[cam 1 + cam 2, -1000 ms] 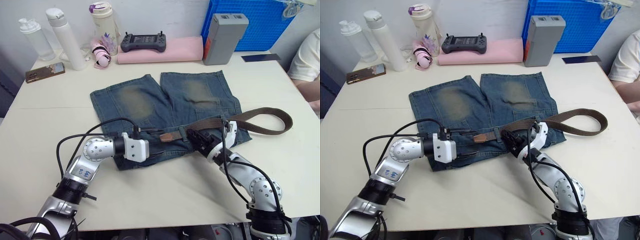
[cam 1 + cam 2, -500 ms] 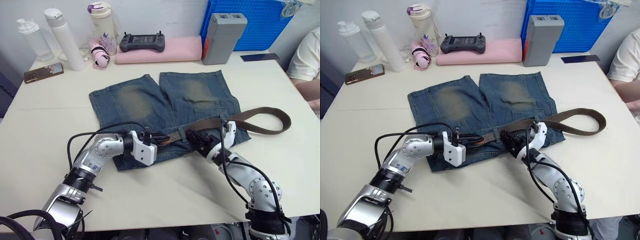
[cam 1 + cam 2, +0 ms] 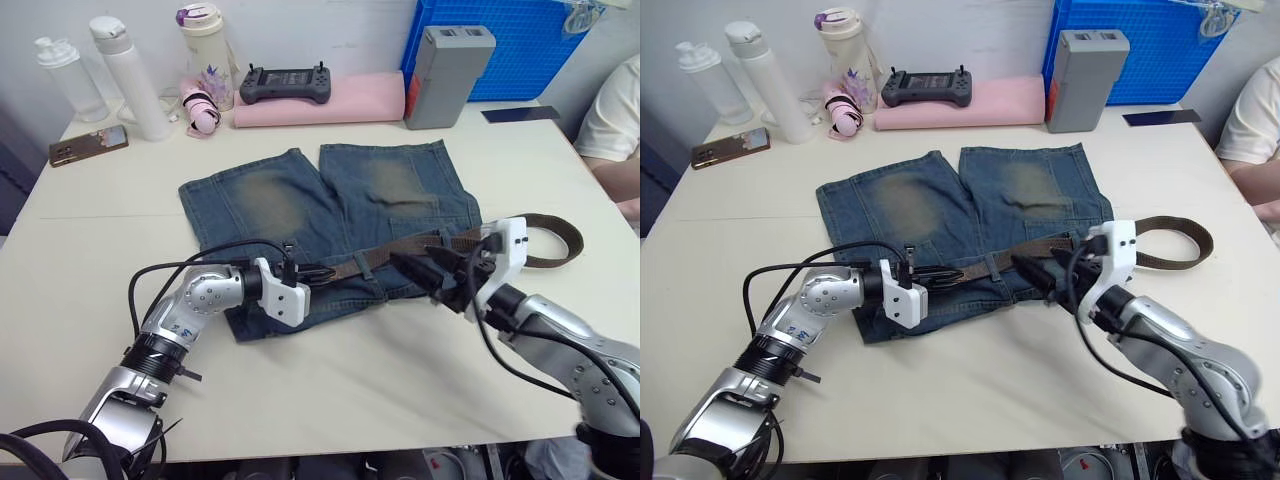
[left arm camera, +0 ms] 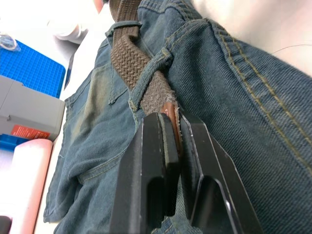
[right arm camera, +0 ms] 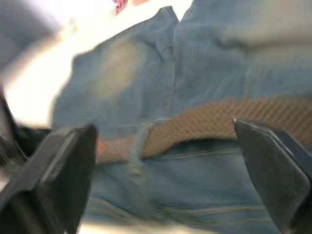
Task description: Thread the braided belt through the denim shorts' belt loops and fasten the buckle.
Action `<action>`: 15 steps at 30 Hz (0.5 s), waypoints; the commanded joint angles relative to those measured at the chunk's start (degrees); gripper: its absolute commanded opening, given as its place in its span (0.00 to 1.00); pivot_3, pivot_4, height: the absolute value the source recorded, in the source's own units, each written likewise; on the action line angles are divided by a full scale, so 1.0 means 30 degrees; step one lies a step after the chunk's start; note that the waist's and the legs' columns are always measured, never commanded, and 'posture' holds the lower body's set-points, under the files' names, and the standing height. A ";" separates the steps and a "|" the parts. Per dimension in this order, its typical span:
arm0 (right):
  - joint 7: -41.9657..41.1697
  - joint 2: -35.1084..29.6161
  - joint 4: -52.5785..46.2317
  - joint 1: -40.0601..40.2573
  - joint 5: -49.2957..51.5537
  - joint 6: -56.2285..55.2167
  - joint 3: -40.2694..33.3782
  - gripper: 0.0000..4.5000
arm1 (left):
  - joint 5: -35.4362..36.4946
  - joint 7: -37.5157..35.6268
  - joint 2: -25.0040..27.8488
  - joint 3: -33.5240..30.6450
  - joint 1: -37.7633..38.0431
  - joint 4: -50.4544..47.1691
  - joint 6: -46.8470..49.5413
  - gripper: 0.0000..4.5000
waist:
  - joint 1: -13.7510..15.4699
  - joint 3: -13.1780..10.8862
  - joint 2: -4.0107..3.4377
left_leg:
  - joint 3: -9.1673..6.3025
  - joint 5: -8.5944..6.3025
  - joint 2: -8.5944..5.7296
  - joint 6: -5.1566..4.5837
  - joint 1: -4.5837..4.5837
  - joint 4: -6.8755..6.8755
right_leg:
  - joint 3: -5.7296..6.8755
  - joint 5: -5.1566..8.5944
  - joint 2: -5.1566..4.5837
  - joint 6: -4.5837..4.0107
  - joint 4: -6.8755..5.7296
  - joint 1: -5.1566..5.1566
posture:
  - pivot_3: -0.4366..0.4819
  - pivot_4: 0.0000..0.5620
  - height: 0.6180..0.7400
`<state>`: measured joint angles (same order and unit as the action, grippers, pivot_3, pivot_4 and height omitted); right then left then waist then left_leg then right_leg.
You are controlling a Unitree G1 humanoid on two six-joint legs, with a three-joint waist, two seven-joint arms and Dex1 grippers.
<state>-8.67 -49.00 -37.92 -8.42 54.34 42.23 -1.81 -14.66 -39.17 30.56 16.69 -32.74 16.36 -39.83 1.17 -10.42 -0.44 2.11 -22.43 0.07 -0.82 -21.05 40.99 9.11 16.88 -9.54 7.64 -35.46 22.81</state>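
Brown braided belt (image 4: 146,80) tip, pinched by left tool (image 4: 174,127), may slip from belt loop (image 4: 148,73); right tool (image 3: 440,275), apparently spread, hovers mid-frame.

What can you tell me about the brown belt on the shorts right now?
The belt is a dark brown woven strap lying along the waistband of the blue shorts and passing under a denim loop. The left gripper is shut on its tip. Its far end curls in a loop on the table past the open right gripper.
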 commanded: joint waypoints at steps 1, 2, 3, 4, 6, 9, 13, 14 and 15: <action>-0.3029 -0.3184 -0.0678 -0.0136 -0.9866 -0.3924 0.5482 0.99 | 0.0766 0.0059 0.0235 -0.0465 0.0161 -0.0556 0.0108 0.00 | 0.0003 0.0004 0.0009 | 0.0003 0.0000 -0.0004 0.0000 0.0003 -0.0001 | -0.0005 0.0000 -0.0002 0.0000 0.0002 0.0001 | 0.48 0.27 0.71; -0.3270 -0.3450 -0.0347 -0.0173 -1.1227 -0.4627 0.6170 0.99 | 0.0787 0.0055 0.0237 -0.0460 0.0160 -0.0571 0.0121 0.00 | 0.0007 0.0006 0.0016 | 0.0002 0.0000 -0.0003 0.0000 0.0003 0.0000 | -0.0002 0.0000 -0.0002 0.0001 0.0001 0.0001 | 0.48 0.27 0.71; -0.3394 -0.3693 0.0120 -0.0398 -1.2987 -0.5428 0.7016 0.99 | 0.0814 0.0054 0.0240 -0.0456 0.0170 -0.0613 0.0140 0.00 | 0.0014 0.0004 0.0020 | -0.0002 0.0000 -0.0004 0.0000 -0.0002 0.0001 | 0.0003 0.0000 -0.0002 0.0000 0.0003 0.0001 | 0.48 0.27 0.71; -0.3318 -0.3841 0.0612 -0.0630 -1.4613 -0.6105 0.7721 0.99 | 0.0829 0.0062 0.0242 -0.0455 0.0171 -0.0647 0.0163 0.00 | 0.0023 0.0001 0.0025 | -0.0001 0.0000 -0.0004 0.0000 -0.0003 0.0004 | 0.0002 0.0000 -0.0002 0.0001 0.0002 0.0001 | 0.48 0.27 0.71; -0.2995 -0.3798 0.1584 -0.1085 -1.6718 -0.6419 0.8680 0.99 | 0.0922 0.0055 0.0239 -0.0473 0.0197 -0.0769 0.0219 0.00 | 0.0037 0.0000 0.0026 | 0.0001 0.0001 -0.0009 0.0000 -0.0005 0.0007 | 0.0002 -0.0001 -0.0004 0.0002 0.0002 0.0001 | 0.48 0.27 0.71; -0.2461 -0.3363 0.3181 -0.1657 -1.8403 -0.5891 0.9514 0.99 | 0.1002 0.0043 0.0246 -0.0484 0.0275 -0.0946 0.0233 0.00 | 0.0044 0.0000 0.0026 | 0.0002 0.0001 -0.0018 0.0000 -0.0008 0.0015 | 0.0000 -0.0003 -0.0012 0.0006 0.0000 0.0001 | 0.48 0.27 0.71; -0.2692 -0.2128 0.4500 -0.1617 -1.9374 -0.5580 0.9528 0.75 | 0.1050 0.0025 0.0353 -0.0505 0.0432 -0.1154 0.0223 0.00 | 0.0047 0.0019 0.0059 | -0.0011 0.0002 -0.0011 0.0002 -0.0010 0.0027 | 0.0013 -0.0009 -0.0013 0.0017 0.0001 -0.0009 | 0.48 0.27 0.71; -0.2753 -0.1750 0.4738 -0.1510 -1.9404 -0.5303 0.9352 0.65 | 0.1053 0.0031 0.0388 -0.0516 0.0468 -0.1192 0.0217 0.00 | 0.0047 0.0020 0.0059 | -0.0016 0.0002 -0.0008 0.0002 -0.0005 0.0035 | 0.0022 -0.0009 -0.0012 0.0017 0.0001 -0.0026 | 0.48 0.27 0.71; -0.2736 -0.1398 0.4956 -0.1396 -1.9311 -0.4907 0.9069 0.55 | 0.1049 0.0034 0.0427 -0.0533 0.0491 -0.1215 0.0209 0.00 | 0.0048 0.0020 0.0060 | -0.0017 0.0002 -0.0009 0.0002 -0.0006 0.0041 | 0.0019 -0.0009 -0.0013 0.0017 0.0001 -0.0029 | 0.48 0.27 0.71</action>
<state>-16.79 -56.07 -27.65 -13.88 -1.21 23.75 26.70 -12.88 -39.32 30.85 16.46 -31.91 15.07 -38.88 1.31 -10.36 -0.26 2.06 -22.43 0.04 -0.81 -21.06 41.15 9.16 16.84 -9.58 7.70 -35.46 22.71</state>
